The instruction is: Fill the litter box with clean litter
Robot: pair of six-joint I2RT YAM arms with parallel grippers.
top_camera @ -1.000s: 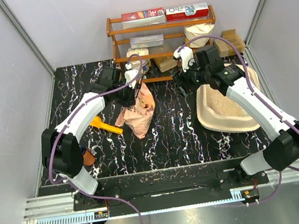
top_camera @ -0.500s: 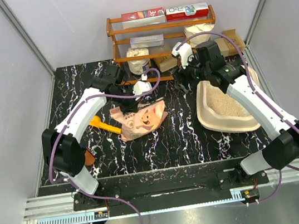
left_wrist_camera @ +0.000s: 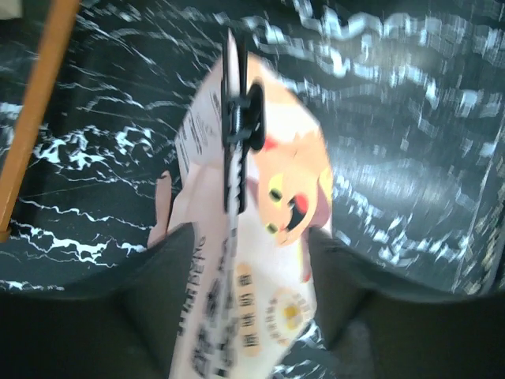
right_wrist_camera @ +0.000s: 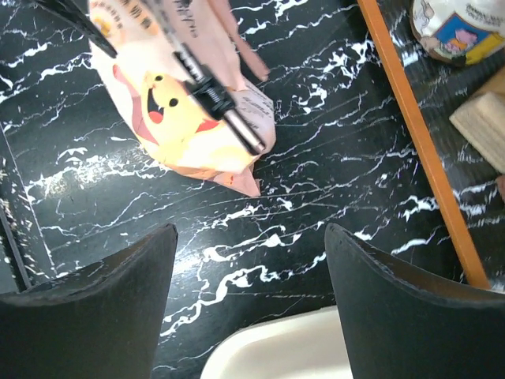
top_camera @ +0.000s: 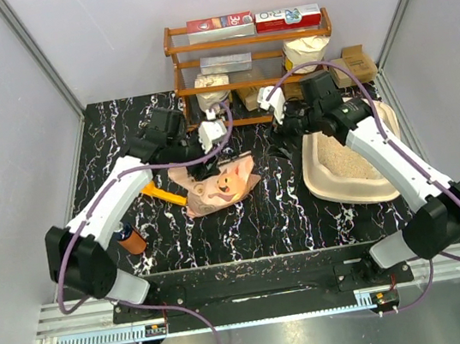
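Note:
The cream litter box [top_camera: 327, 182] sits at the right with beige clean litter [top_camera: 349, 158] spread inside; its rim [right_wrist_camera: 292, 351] shows at the bottom of the right wrist view. The pink-orange litter bag [top_camera: 219, 186] lies on its side on the black marble table, a black clip [left_wrist_camera: 237, 118] along its top. My left gripper [top_camera: 201, 163] hangs over the bag's far end, its fingers [left_wrist_camera: 177, 272] partly open above the bag [left_wrist_camera: 268, 205]. Open and empty, my right gripper [top_camera: 282, 140] hovers between the bag [right_wrist_camera: 181, 103] and the box.
A wooden shelf rack [top_camera: 245, 42] with boxes and white sacks stands at the back. A yellow scoop [top_camera: 164, 192] lies left of the bag, and a small orange-brown cylinder [top_camera: 133, 238] stands near the left arm. Cardboard boxes [top_camera: 356, 62] sit at the back right.
The bag went from upright in my left gripper to lying on the table. My left gripper has opened and risen slightly. The right gripper shifted slightly left.

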